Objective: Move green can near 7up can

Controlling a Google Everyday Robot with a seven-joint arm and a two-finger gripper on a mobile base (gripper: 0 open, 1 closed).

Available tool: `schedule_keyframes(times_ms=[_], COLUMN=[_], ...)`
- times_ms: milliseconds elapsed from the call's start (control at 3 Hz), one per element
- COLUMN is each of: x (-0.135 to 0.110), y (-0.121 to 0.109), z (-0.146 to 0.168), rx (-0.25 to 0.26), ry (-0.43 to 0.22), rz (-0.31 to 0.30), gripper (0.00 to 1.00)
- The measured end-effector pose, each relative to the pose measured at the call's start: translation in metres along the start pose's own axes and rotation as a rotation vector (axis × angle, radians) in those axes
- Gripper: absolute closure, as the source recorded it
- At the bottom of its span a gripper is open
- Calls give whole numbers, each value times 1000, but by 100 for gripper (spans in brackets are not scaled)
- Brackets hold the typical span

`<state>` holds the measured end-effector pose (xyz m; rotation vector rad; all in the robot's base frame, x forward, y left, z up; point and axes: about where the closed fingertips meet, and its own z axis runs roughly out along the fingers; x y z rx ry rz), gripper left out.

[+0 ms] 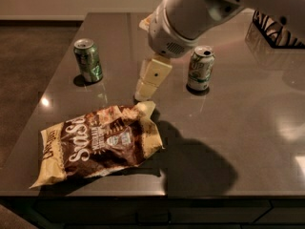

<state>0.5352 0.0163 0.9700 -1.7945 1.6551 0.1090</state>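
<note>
The green can (88, 61) is dark shiny green with a silver top and stands upright at the table's back left. The 7up can (200, 68) is pale with green lettering and stands upright right of the middle. My gripper (146, 88) hangs from the big white arm (190, 13) over the table between the two cans. It is higher than the can tops and above the top corner of the chip bag. It is well apart from the green can and holds nothing that I can see.
A brown and cream chip bag (97, 144) lies flat at the front left. A black and white patterned basket (276, 30) stands at the back right edge. The dark grey table (248, 142) ends close in front and at the left.
</note>
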Motion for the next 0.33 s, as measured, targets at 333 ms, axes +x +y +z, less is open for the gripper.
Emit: schedule_keyframes(times_ms=[333], x=[0], y=[-1], z=[-1], rx=[6], ry=[7], rz=[46], gripper=[0])
